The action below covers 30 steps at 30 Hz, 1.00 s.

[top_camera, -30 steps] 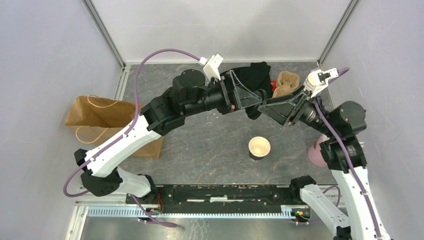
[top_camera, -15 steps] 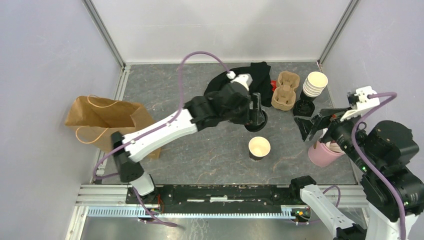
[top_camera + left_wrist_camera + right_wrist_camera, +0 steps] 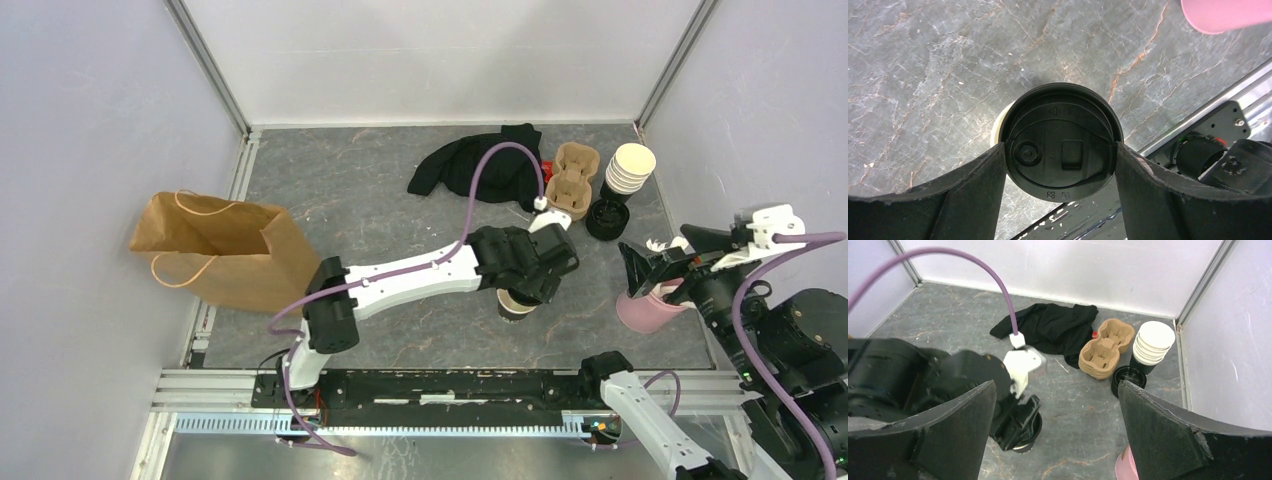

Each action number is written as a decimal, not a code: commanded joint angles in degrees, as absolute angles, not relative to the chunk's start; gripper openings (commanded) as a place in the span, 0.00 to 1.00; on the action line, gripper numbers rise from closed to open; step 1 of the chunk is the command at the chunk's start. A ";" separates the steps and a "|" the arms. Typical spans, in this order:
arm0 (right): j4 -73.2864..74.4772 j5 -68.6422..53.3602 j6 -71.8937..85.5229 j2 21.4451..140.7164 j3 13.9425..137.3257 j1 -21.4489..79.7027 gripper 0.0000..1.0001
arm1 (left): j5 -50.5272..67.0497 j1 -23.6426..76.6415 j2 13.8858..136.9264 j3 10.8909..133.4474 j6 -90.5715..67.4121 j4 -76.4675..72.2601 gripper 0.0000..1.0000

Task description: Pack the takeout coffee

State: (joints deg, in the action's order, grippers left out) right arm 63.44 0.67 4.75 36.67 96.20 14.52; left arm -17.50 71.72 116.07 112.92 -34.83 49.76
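My left gripper (image 3: 527, 283) (image 3: 1061, 150) is shut on a round black sip lid (image 3: 1063, 125), one finger on each side of its rim. It holds the lid right over a small black paper cup (image 3: 514, 309) at mid-table. Only a sliver of the cup's cream rim (image 3: 997, 128) shows past the lid, so I cannot tell whether the lid is seated. No other capped cup is in view. My right gripper (image 3: 662, 258) (image 3: 1055, 440) is open and empty, raised at the right side, looking down at the left gripper and cup (image 3: 1023, 432).
A cardboard cup carrier (image 3: 569, 180) (image 3: 1105, 347), a stack of lidless cups (image 3: 628, 168) (image 3: 1152, 342) and loose black lids (image 3: 605, 218) (image 3: 1128, 379) stand back right. A black cloth (image 3: 478, 165) lies behind. A brown paper bag (image 3: 220, 250) lies left. A pink container (image 3: 645, 310) stands right.
My left arm swung from the back of the table forward and down to the open cup, carrying the lid. My right arm swung away to the right side.
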 commanded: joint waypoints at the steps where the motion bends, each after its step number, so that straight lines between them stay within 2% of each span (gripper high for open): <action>1: 59.96 6.73 2.53 35.95 95.85 16.59 0.98 | -21.61 72.79 119.65 117.55 -31.19 52.43 0.65; 10: 59.08 8.28 2.37 33.69 92.69 18.08 0.98 | -24.51 73.21 118.49 115.17 -32.01 53.17 0.66; 30: 56.79 9.11 1.94 33.14 89.70 21.16 0.98 | -22.78 73.39 119.96 115.85 -33.47 53.81 0.70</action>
